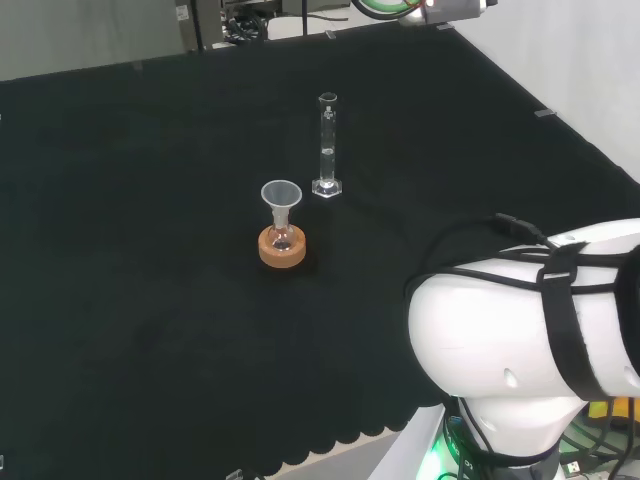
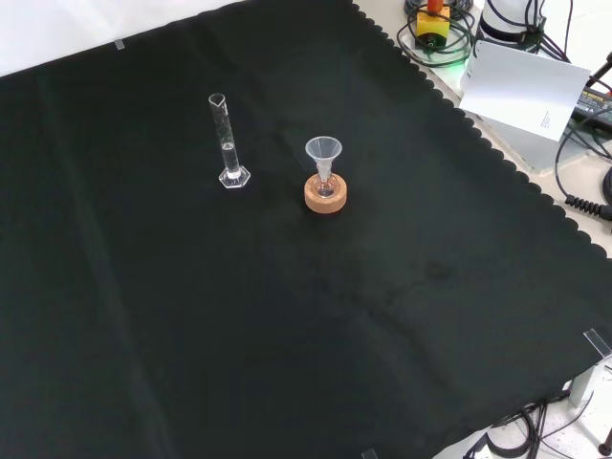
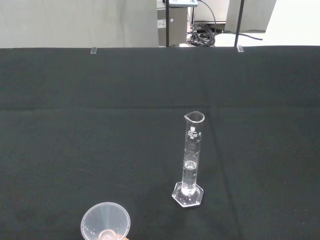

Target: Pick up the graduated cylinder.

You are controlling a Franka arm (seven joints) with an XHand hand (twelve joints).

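1. The cylinder (image 1: 326, 146) stands upright on the cloth (image 1: 150, 250), just beside the funnel (image 1: 281, 194) that sits in a small flask on a cork ring (image 1: 282, 249).
2. Nothing touches the cylinder; the pick-up is not yet begun.
3. I cannot tell the state of the hand.
4. Approach, grasp and lift are all left.

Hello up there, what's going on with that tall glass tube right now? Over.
Can't tell the state of the hand. Graduated cylinder upright on the black cloth, untouched, not yet picked up. Funnel in a small flask on a cork ring stands close beside it, apart.
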